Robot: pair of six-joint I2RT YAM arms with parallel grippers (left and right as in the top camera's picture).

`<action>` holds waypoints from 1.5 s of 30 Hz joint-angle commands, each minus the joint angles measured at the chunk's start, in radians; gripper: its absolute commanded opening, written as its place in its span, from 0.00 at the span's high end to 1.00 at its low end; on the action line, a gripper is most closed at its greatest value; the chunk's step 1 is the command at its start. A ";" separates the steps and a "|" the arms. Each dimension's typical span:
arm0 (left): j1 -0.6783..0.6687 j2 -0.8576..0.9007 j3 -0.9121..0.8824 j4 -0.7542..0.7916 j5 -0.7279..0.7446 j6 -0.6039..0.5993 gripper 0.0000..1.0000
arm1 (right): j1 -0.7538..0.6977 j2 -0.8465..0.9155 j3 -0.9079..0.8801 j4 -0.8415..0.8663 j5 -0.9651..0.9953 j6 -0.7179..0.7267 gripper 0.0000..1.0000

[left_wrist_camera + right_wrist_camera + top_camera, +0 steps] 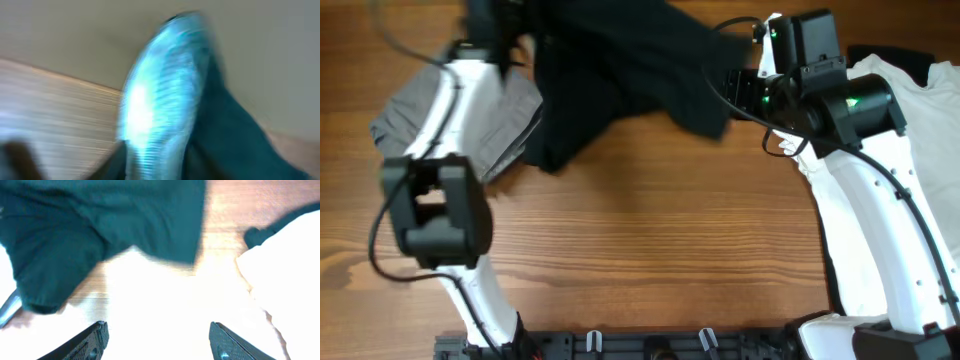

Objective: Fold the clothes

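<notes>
Spread out as a black T-shirt (620,70) across the far middle of the surface (650,250), stretching left to right. Ending just ahead of the right pincer (157,325), gaping wide, empty. Meeting the left pincer (490,38) leftward, too blurred for telling its state.

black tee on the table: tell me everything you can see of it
Plain, soft black fabric: the black T-shirt is unfolded, spread out at the far edge of the table. Its left edge meets the grey trousers. The right gripper stands open just short of its right end, holding nothing. Left wrist view too blurred to show a grip.
</notes>
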 commanded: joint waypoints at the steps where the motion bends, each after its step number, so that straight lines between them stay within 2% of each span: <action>1: -0.016 -0.013 0.003 -0.058 0.062 -0.029 0.41 | -0.011 0.075 0.009 -0.008 0.072 0.052 0.30; 7: -0.029 -0.086 0.003 -0.138 0.081 0.089 0.34 | -0.011 0.183 0.009 0.038 0.072 0.045 0.29; 11: -0.052 -0.201 0.003 -0.288 0.081 0.179 0.34 | -0.017 0.272 0.009 0.100 0.028 0.048 0.29; 14: -0.091 -0.281 0.003 -0.477 0.080 0.251 0.37 | -0.026 0.323 0.009 0.135 -0.040 0.051 0.29; 16: -0.121 -0.300 0.003 -0.599 0.071 0.283 0.43 | -0.035 0.344 0.009 0.148 -0.082 0.071 0.29; 20: -0.172 -0.293 -0.010 -0.800 0.001 0.281 0.50 | -0.049 0.375 0.009 0.200 -0.158 0.070 0.27; 22: -0.190 -0.281 -0.035 -0.847 -0.030 0.278 0.50 | -0.050 0.397 0.009 0.240 -0.200 0.071 0.26; 27: -0.205 -0.252 -0.148 -0.867 -0.029 0.251 0.51 | -0.057 0.455 0.009 0.282 -0.219 0.132 0.25; 29: -0.205 -0.243 -0.188 -0.857 -0.029 0.252 0.27 | -0.064 0.468 0.009 0.278 -0.226 0.133 0.25; 32: -0.205 -0.238 -0.224 -0.850 -0.046 0.252 0.23 | -0.076 0.472 0.009 0.265 -0.229 0.122 0.26; 33: -0.205 -0.238 -0.229 -0.842 -0.075 0.252 0.18 | -0.079 0.472 0.009 0.258 -0.229 0.121 0.25; 40: -0.203 -0.235 -0.264 -0.764 -0.291 0.252 0.12 | -0.089 0.472 0.009 0.229 -0.229 0.096 0.25; 43: -0.198 -0.216 -0.311 -0.716 -0.277 0.251 0.12 | -0.089 0.472 0.009 0.217 -0.229 0.092 0.24; 44: -0.199 -0.209 -0.322 -0.712 -0.264 0.252 0.13 | -0.089 0.472 0.009 0.217 -0.229 0.087 0.24; 45: -0.200 -0.204 -0.330 -0.709 -0.249 0.251 0.20 | -0.089 0.472 0.009 0.217 -0.229 0.083 0.24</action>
